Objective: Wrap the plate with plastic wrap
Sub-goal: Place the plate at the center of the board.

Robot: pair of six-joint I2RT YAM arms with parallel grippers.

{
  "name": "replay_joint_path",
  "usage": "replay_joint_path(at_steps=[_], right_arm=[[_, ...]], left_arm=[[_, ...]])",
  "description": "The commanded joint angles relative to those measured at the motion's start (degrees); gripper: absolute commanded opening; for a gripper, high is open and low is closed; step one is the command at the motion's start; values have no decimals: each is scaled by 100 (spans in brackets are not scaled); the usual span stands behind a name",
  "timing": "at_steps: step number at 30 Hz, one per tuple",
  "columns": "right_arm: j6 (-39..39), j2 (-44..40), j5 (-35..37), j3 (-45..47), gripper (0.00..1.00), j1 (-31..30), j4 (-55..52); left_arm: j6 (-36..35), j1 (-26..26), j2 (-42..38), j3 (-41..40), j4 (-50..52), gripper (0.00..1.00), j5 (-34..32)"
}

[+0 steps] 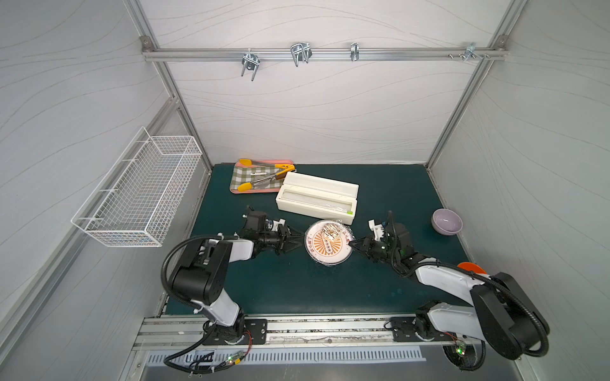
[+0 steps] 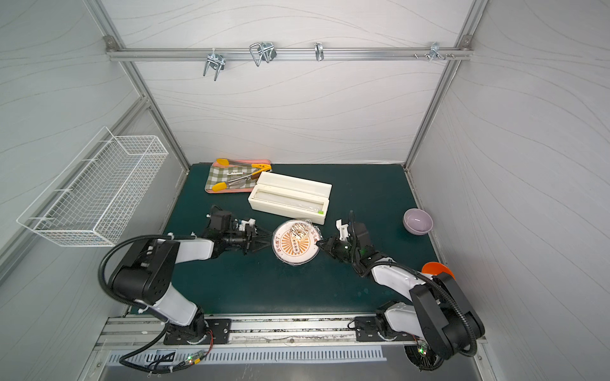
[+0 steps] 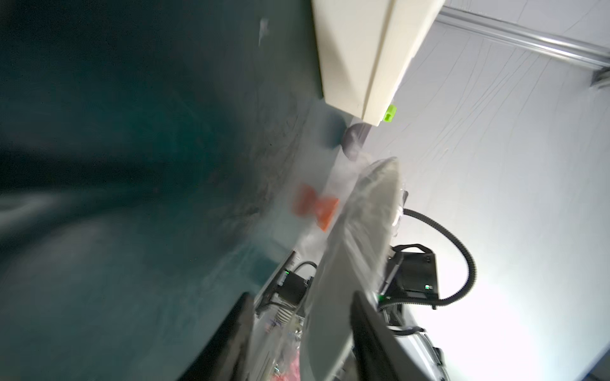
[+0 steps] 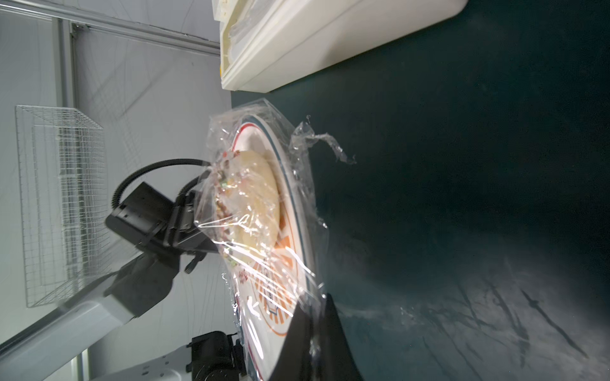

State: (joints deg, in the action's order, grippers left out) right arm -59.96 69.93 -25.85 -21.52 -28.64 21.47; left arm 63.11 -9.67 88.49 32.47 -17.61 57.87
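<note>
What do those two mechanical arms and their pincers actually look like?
The left arm and right arm have white shells and black joints. A black ribbed hose loops along each. The left gripper and right gripper are black, tapering to points.

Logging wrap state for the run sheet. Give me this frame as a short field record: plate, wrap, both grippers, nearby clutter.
plate: mid-mat, food piece on top
plastic wrap: draped over the plate, loose crinkled tails past the rim
left gripper: open, fingers either side of the plate's edge
right gripper: shut on the opposite rim
dispenser box: just behind the plate, lid open
lilac bowl: right arm's side, apart
</note>
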Motion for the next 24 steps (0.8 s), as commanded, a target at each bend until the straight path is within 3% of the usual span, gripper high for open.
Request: replay_joint_path(at_steps=[1,4,7,11,13,24], right_arm=[[85,-250,370,-113,0,-128,-270],[52,-199,408,-116,0,-172,-215],[48,-209,501,-157,0,-235,-304],[192,-287,631,-303,0,-348,-603],[255,-313,689,-350,0,-382,-720],[336,-268,797,-406,0,-528,-772]], left_arm=[[-895,-81,-795,162,1259,58,-399],[-1214,-79,-921,280,1731,58,-580],[-1409,-214,-882,454,1995,52,-630],[-2238,-766,-879,1116,3187,39,-1223],[-2488,-799,-777,1289,3509,35,-1374],[-2663,-1101,-196,1751,3641,25,-1594]])
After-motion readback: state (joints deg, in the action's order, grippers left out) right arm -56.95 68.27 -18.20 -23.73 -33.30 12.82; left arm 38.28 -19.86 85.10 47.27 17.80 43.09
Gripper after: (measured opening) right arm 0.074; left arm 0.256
